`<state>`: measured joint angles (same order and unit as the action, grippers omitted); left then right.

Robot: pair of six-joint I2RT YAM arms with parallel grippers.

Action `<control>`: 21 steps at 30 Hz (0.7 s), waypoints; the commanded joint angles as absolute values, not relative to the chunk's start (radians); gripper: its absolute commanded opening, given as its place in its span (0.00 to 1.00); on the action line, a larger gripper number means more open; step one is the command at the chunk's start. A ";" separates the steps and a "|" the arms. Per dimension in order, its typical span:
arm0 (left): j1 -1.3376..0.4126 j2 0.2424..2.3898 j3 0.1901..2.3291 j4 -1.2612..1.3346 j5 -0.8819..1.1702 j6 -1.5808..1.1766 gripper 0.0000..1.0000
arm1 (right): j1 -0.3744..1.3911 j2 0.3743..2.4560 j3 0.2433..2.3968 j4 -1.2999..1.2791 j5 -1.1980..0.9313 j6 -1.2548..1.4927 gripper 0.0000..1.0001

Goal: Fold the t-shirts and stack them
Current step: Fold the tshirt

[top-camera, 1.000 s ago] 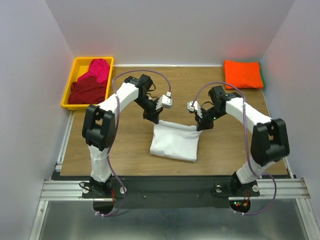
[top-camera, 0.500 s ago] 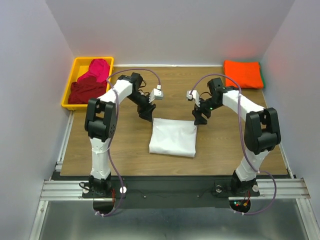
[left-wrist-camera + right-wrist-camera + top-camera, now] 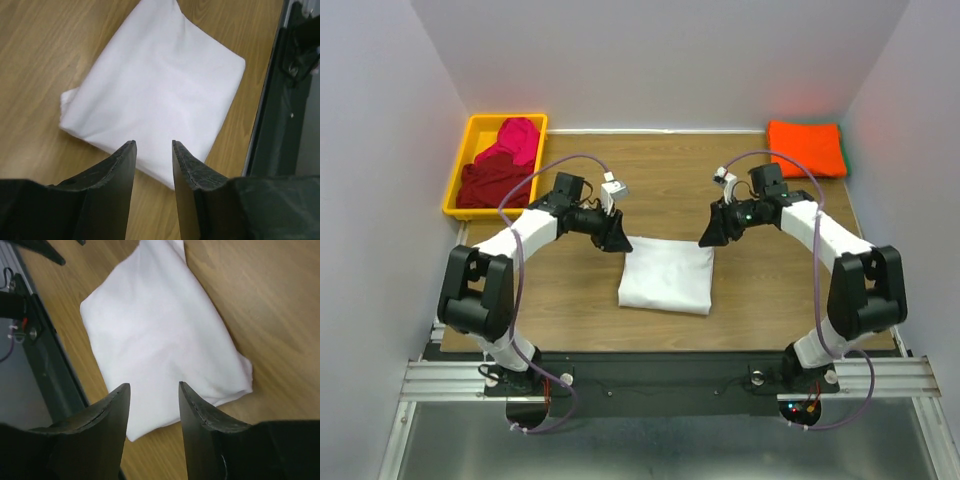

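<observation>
A white t-shirt [image 3: 666, 273] lies folded flat in the middle of the table; it also shows in the left wrist view [image 3: 155, 85] and the right wrist view [image 3: 160, 335]. My left gripper [image 3: 617, 238] is open and empty just off its far left corner, jaws apart in the left wrist view [image 3: 153, 146]. My right gripper [image 3: 707, 236] is open and empty just off its far right corner, also seen in its own view [image 3: 154, 388]. A folded orange t-shirt [image 3: 806, 148] lies at the far right. Dark red [image 3: 492, 182] and magenta [image 3: 512, 141] t-shirts lie crumpled in the bin.
A yellow plastic bin [image 3: 461, 155] stands at the far left corner. The table's black front rail [image 3: 660, 368] runs along the near edge. White walls close in the left, right and back sides.
Both grippers let go of the white t-shirt's far edge, which dropped flat. Both arms then swung outward and rose beside its far corners.
</observation>
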<state>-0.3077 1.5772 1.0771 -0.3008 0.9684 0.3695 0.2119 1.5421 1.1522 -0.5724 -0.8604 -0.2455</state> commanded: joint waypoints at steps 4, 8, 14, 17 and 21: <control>-0.307 1.715 0.928 0.242 1.017 -0.159 0.47 | 0.213 1.736 1.058 -0.313 -0.871 0.050 0.47; -0.296 1.853 0.949 0.344 0.962 -0.258 0.45 | 0.189 1.864 1.077 -0.230 -0.773 0.103 0.43; -0.244 2.058 1.116 0.321 0.953 -0.270 0.31 | 0.160 2.045 1.268 -0.199 -0.693 0.078 0.40; -0.226 2.062 1.185 0.281 0.972 -0.244 0.31 | 0.160 2.062 1.370 -0.201 -0.701 0.083 0.41; -0.215 1.952 1.241 0.195 0.942 -0.152 0.36 | 0.160 1.942 1.382 -0.202 -0.739 0.110 0.46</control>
<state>-0.2237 2.0666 1.1755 0.2493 0.9695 -0.2329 0.1646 2.0506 1.3571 -0.2443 -0.7532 0.0925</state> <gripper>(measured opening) 0.328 0.439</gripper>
